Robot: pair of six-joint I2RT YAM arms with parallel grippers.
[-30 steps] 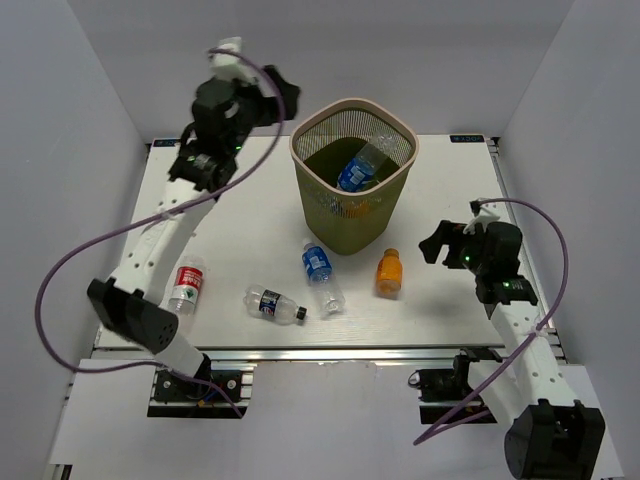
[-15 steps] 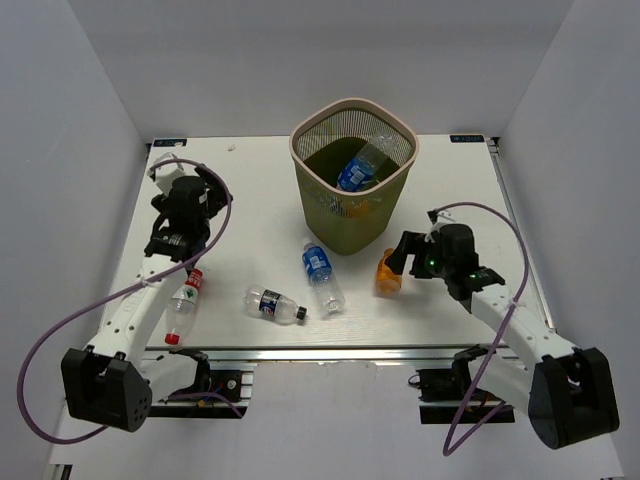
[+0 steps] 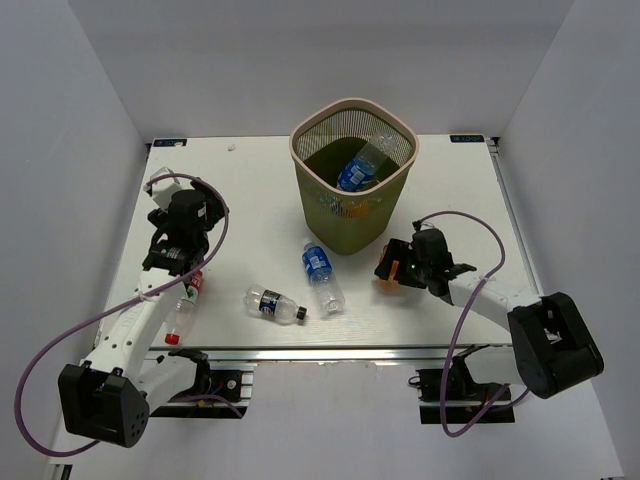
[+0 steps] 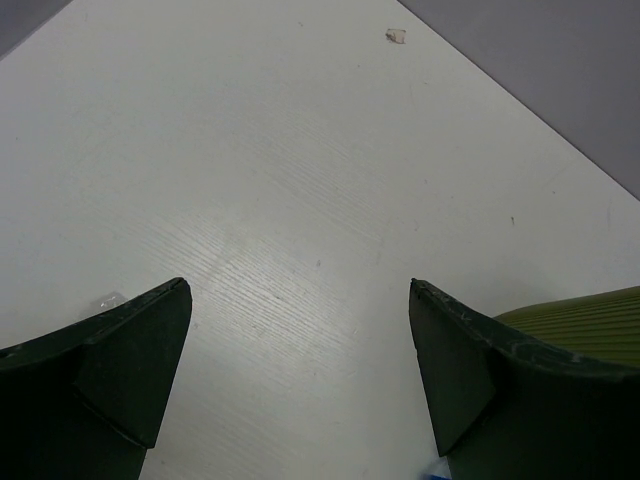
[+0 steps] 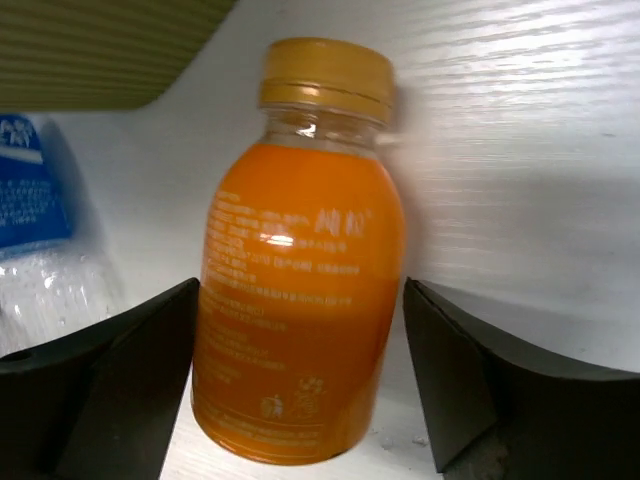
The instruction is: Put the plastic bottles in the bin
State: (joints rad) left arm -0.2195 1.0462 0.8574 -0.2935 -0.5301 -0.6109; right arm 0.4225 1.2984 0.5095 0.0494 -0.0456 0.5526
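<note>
White table [image 3: 250,190]: bin [image 3: 345,225] far centre, blue-labelled bottle [image 3: 355,172] inside. Near bin's front, right gripper [image 5: 300,300] spread, fingers flanking orange bottle [image 5: 300,230], contact unclear. Left gripper [image 4: 298,290] spread above tabletop, beside red-capped bottle [image 3: 183,305]. Clear bottles [image 3: 320,272] lie between arms.

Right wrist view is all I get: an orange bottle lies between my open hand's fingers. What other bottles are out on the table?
Observer: Three more lie on the table: a blue-labelled bottle, a small dark-labelled bottle and a red-labelled bottle.
Operator: Anything in the bin yet?
Observer: Yes, a clear bottle with a blue label lies inside it.
Operator: And the other arm?
Observer: The left hand is open over bare table, holding nothing.
</note>
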